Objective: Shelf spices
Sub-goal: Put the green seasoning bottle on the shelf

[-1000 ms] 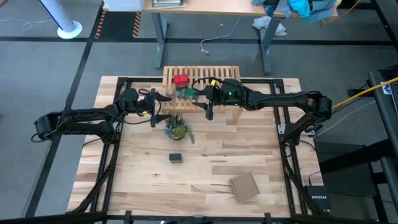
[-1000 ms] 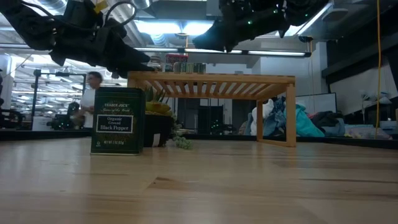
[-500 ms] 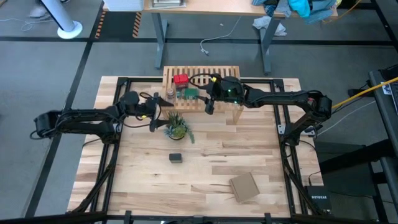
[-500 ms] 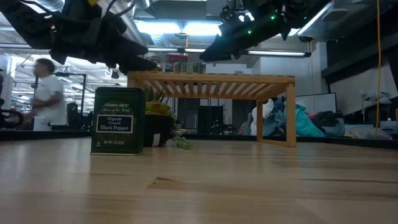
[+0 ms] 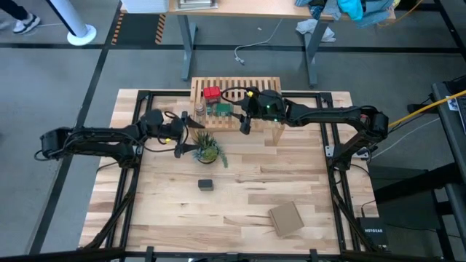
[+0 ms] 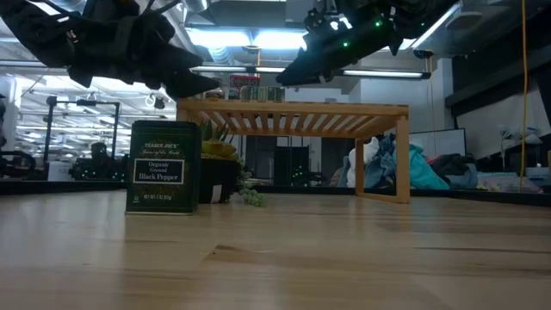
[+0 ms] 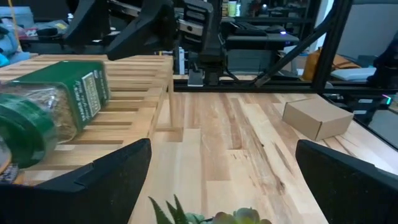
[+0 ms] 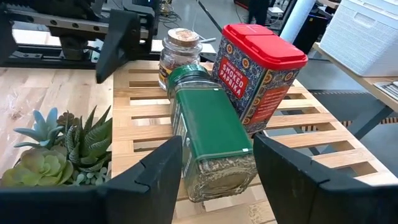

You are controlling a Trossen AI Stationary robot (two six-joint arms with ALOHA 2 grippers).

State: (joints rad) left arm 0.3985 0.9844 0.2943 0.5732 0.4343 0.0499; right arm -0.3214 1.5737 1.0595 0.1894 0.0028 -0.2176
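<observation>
Butcher-block tabletop [image 5: 240,196] under both tools: left tool [image 5: 180,142] wide, right tool [image 8: 214,163] part open by the green-capped jar [image 8: 208,140].

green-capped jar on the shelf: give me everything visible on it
The green-capped jar is a squarish clear container with a green label, green cap and flaky dried herbs inside. It lies tipped over on the slatted shelf, leaning against the red paprika tin, cap toward the small cork-topped jar. The right tool straddles its base.

Two dark jointed arms, black cables, green indicator lights, matte black fingers
</observation>
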